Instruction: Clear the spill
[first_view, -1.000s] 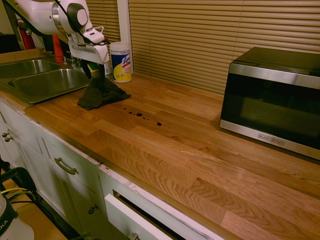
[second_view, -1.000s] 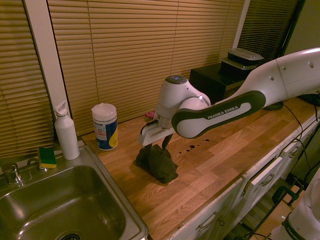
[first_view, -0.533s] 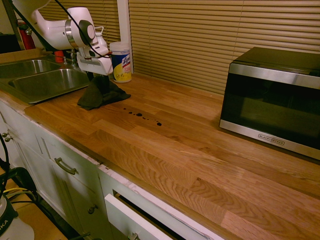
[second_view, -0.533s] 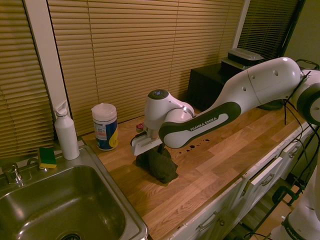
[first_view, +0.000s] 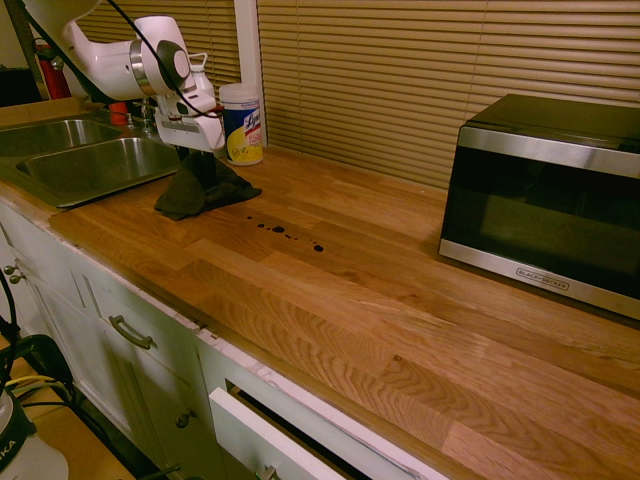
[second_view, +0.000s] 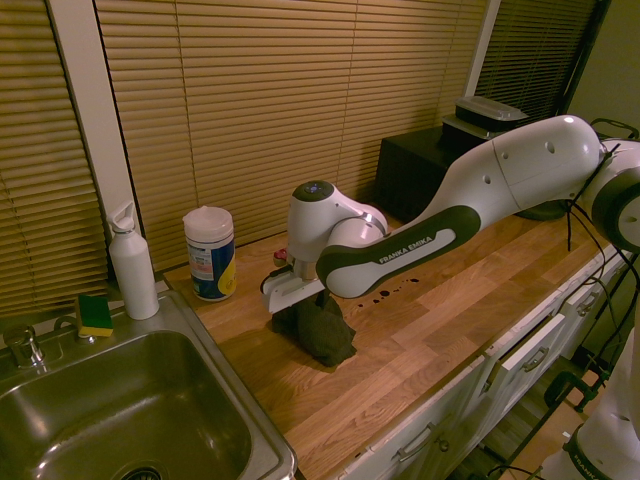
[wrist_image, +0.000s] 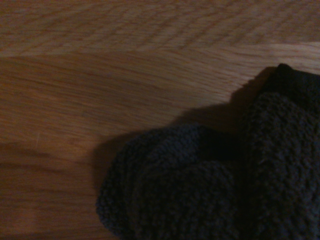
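Note:
The spill (first_view: 285, 232) is a short trail of small dark drops on the wooden counter, also seen as the spill (second_view: 395, 290) beyond the arm. A dark bunched cloth (first_view: 205, 190) lies heaped just left of the drops, apart from them. My gripper (first_view: 203, 165) points straight down into the top of the cloth (second_view: 318, 330), with its tips sunk in the folds. How wide the jaws stand is hidden by the fabric. The wrist view shows the cloth (wrist_image: 225, 185) close up on bare wood.
A steel sink (first_view: 60, 190) lies beyond the cloth on the side away from the spill. A wipes canister (first_view: 241, 123) stands by the blinds behind the gripper. A white bottle (second_view: 132, 262) and a sponge (second_view: 95, 314) sit at the sink's back. A microwave (first_view: 550, 200) stands further along the counter.
The arm dropped lower over the cloth and its wrist turned, mostly in the first half second. The cloth and the drops lie where they were.

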